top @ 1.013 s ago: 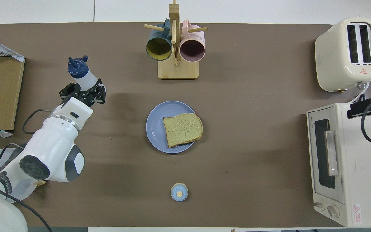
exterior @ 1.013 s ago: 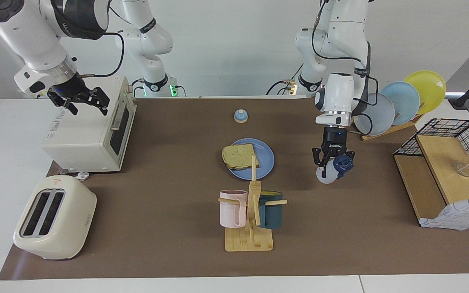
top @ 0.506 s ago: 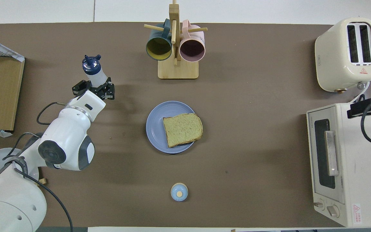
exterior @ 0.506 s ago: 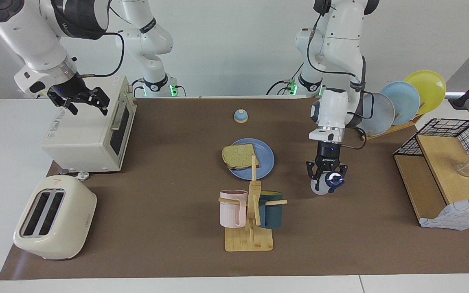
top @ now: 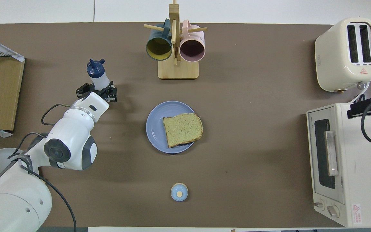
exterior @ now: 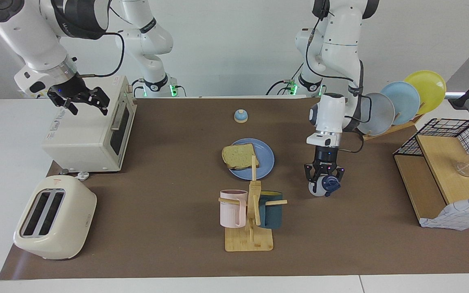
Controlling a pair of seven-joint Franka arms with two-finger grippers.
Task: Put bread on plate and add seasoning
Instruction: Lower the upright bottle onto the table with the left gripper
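Observation:
The bread (exterior: 238,155) (top: 183,129) lies flat on the round blue plate (exterior: 266,165) (top: 155,127) in the middle of the mat, toward the plate's right-arm side. My left gripper (exterior: 324,181) (top: 98,87) is shut on the seasoning (exterior: 316,189) (top: 97,73), a white squeeze bottle with a navy cap. It holds the bottle tilted, cap pointing away from the robots, low over the mat beside the plate toward the left arm's end. My right gripper (exterior: 88,106) hangs open over the toaster oven (exterior: 88,134) and holds nothing.
A wooden mug rack (exterior: 248,240) (top: 178,69) with a pink and a dark mug stands farther from the robots than the plate. A small bell (exterior: 240,116) (top: 179,192) sits nearer. A toaster (exterior: 55,217), upright plates (exterior: 401,101) and a wire basket (exterior: 442,130) line the table's ends.
The left gripper has carried the seasoning closer to the plate and lower, and the bottle's cap still points away from the robots. The right arm has stayed still.

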